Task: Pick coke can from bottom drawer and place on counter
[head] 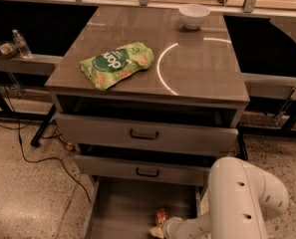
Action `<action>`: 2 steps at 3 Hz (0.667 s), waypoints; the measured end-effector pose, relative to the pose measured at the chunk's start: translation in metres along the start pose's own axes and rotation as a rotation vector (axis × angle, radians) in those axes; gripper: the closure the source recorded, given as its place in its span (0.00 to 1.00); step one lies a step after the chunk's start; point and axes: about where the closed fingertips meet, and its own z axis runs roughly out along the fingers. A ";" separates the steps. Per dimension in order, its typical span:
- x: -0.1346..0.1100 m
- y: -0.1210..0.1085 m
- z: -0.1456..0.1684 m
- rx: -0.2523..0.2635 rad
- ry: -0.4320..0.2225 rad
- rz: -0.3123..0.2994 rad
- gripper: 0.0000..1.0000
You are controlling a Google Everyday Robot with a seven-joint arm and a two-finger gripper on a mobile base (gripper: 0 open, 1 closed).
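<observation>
Low in the camera view, reaches with the gripper (pixel 157 231) into the pulled-out bottom drawer (pixel 122 208), near its front right corner, close against the coke can (pixel 161 216). Finds the red can on the drawer floor, just beyond the gripper and seemingly touching it. Cannot tell contact for sure, but the jaws are still spread, closing and not yet pinching. Bends the white arm (pixel 239 198) down at the right of the two upper drawers (pixel 145 134), both partly open overhead. Shows the desk (pixel 202 68) above carrying a green snack bag (pixel 116 64) at left and a white bowl (pixel 194 15) toward the far edge, with bare surface at right front. Looks like the grasping step, can not yet lifted. To do it well: centre the can between the jaws, close firmly on its middle without denting, draw it forward before raising, clear the upper drawers, then set it upright on the bare right of the desk, away from the bag.
</observation>
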 end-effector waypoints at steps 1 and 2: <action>-0.007 -0.009 -0.012 0.031 -0.026 0.018 0.58; -0.021 -0.015 -0.037 0.052 -0.059 0.026 0.82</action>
